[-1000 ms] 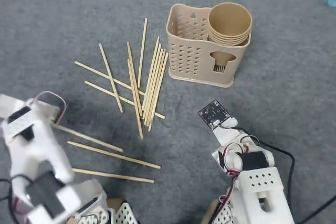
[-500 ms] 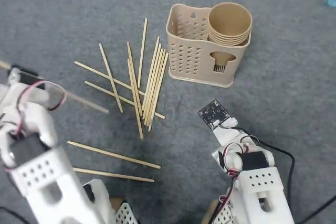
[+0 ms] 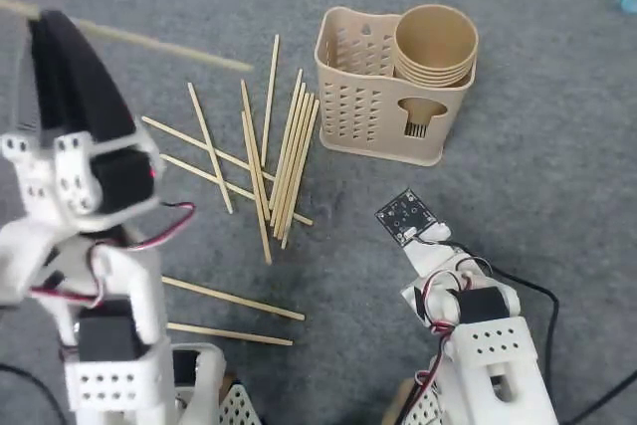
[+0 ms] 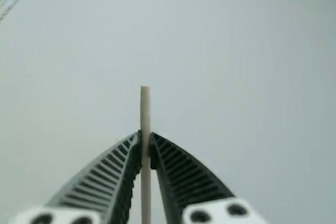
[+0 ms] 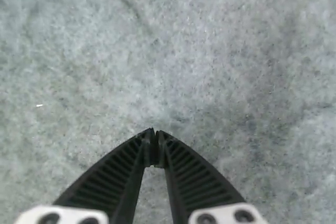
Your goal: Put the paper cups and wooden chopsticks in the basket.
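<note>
My left gripper (image 3: 42, 22) is raised high over the table's left side, shut on one wooden chopstick (image 3: 159, 45) that sticks out level toward the right. In the left wrist view the chopstick (image 4: 145, 108) stands clamped between the shut fingers of the left gripper (image 4: 145, 148). Several loose chopsticks (image 3: 284, 151) lie fanned on the grey carpet left of the beige basket (image 3: 363, 106). A stack of paper cups (image 3: 435, 42) sits in the basket's right compartment. My right gripper (image 5: 153, 139) is shut on nothing, low over bare carpet.
Two more chopsticks (image 3: 234, 298) lie near the front, between the arm bases. The right arm (image 3: 468, 320) stands at the front right, in front of the basket, its cable trailing right. The carpet to the basket's right is bare.
The left arm has swung up from low at the front left, carrying the chopstick off the carpet to high at the back left. The right arm has not moved.
</note>
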Controlling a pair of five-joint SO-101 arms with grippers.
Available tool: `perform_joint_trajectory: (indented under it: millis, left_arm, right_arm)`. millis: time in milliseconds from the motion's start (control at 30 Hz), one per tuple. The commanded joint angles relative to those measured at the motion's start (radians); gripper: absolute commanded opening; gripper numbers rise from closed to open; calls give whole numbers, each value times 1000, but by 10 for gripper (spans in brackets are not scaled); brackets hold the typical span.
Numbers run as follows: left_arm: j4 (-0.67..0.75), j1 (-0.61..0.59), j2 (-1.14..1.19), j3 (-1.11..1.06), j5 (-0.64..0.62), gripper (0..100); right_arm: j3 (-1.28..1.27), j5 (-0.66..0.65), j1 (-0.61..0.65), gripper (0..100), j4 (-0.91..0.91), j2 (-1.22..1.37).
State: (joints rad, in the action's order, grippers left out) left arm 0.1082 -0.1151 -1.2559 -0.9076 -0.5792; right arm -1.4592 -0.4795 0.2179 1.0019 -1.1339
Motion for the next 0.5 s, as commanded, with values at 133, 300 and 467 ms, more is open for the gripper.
perform_joint_trajectory:
  millis: [133, 300, 467]
  left_arm:
    - [41, 262, 365, 286, 196, 12]
    - [48, 350, 692, 536, 212, 12]
    - [48, 394, 984, 714, 213, 12]
  right_arm:
    - [9, -15, -4, 7, 8, -22]
    - [9, -17, -4, 7, 8, -22]
    - [9, -18, -4, 7, 2, -22]
